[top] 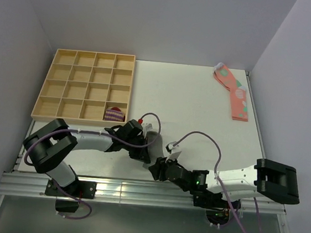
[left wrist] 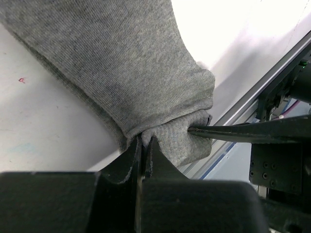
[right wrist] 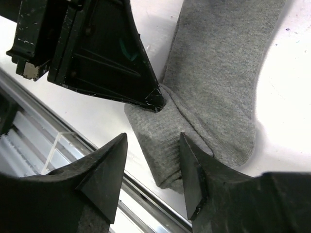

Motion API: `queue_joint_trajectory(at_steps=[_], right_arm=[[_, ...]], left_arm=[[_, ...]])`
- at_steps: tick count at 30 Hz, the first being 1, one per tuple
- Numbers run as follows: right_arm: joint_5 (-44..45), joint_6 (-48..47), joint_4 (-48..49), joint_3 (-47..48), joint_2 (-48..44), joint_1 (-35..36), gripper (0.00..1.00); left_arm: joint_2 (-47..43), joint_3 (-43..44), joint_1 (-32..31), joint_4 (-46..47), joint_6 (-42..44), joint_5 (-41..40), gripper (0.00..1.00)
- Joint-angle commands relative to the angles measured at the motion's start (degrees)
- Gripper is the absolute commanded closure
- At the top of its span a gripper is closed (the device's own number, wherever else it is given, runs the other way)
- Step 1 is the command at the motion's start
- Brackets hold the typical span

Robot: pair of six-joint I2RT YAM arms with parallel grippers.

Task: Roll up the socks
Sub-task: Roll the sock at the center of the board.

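Note:
A grey knitted sock (left wrist: 131,63) lies on the white table near its front edge, and shows in the top view as a small grey patch (top: 152,139) between the two arms. My left gripper (left wrist: 144,141) is shut on a pinched fold at the sock's rolled end; the top view shows the left gripper (top: 145,153) low over the table. My right gripper (right wrist: 153,138) is open, its fingers (right wrist: 111,165) astride that same folded end of the sock (right wrist: 218,82). One of its fingers (left wrist: 243,132) pokes into the fold. The sock's far end is out of view.
A wooden compartment tray (top: 86,85) stands at the back left, with a small purple-striped bundle (top: 114,114) in its near right cell. Pink spotted socks (top: 233,94) lie at the back right. The metal rail (right wrist: 97,150) of the table's front edge runs just beside the sock.

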Motion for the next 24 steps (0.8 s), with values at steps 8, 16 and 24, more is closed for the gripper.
queue_joint_trajectory(at_steps=[8,16,24], right_arm=[[1.7,2.1,-20.3,9.0,7.0,1.9,0.41],[2.5,3.5,-24.1,14.0,16.8,3.3,0.41],[3.2,5.4,-24.7,15.2,20.4,4.0,0.56]], left_arm=[[4.1,1.2,1.5,-10.3,6.1,-6.9,1.00],[4.0,2.4,2.3,-12.6,7.0,-6.6,1.00],[3.3,2.3,2.6,-13.3,7.2,-6.5,1.00]])
